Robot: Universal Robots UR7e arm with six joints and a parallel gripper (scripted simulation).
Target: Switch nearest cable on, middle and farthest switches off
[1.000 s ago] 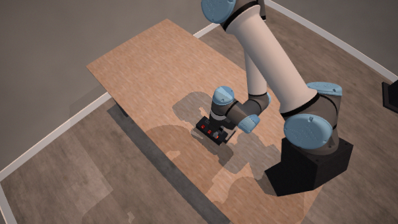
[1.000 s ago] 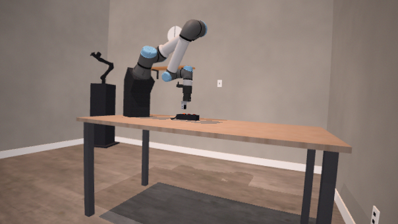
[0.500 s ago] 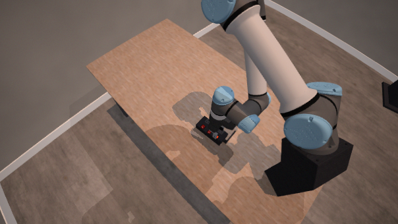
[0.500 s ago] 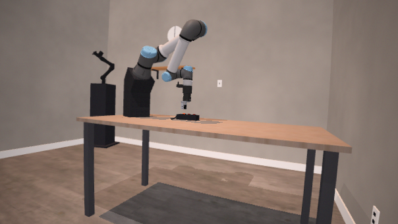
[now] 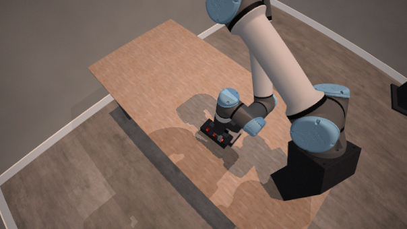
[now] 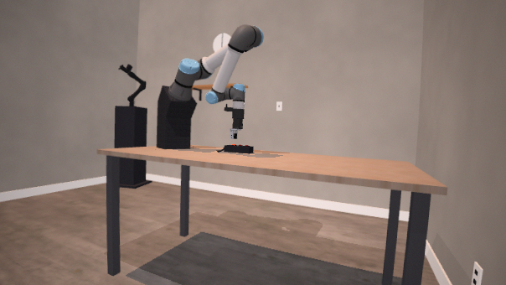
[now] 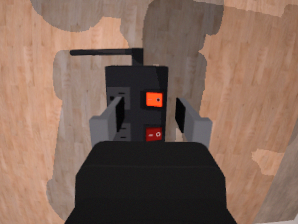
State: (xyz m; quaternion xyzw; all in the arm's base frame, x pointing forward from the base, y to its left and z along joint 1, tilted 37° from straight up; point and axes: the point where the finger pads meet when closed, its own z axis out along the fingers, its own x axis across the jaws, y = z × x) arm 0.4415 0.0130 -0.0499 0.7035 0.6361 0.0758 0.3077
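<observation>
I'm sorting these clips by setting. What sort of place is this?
Probably a bare indoor test room or lab, not a home: plain grey walls, one wooden table with a robot arm on a black pedestal over a power strip, and a second pedestal with equipment by the wall.

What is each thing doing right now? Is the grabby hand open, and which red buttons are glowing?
End effector: open, holding nothing, hanging above the strip.
Power strip: lying flat on the table, right way up.
Switch nearest the cable: glowing bright orange, looks on.
Middle switch: dark red, looks off.
Farthest switch: too small to tell.
</observation>
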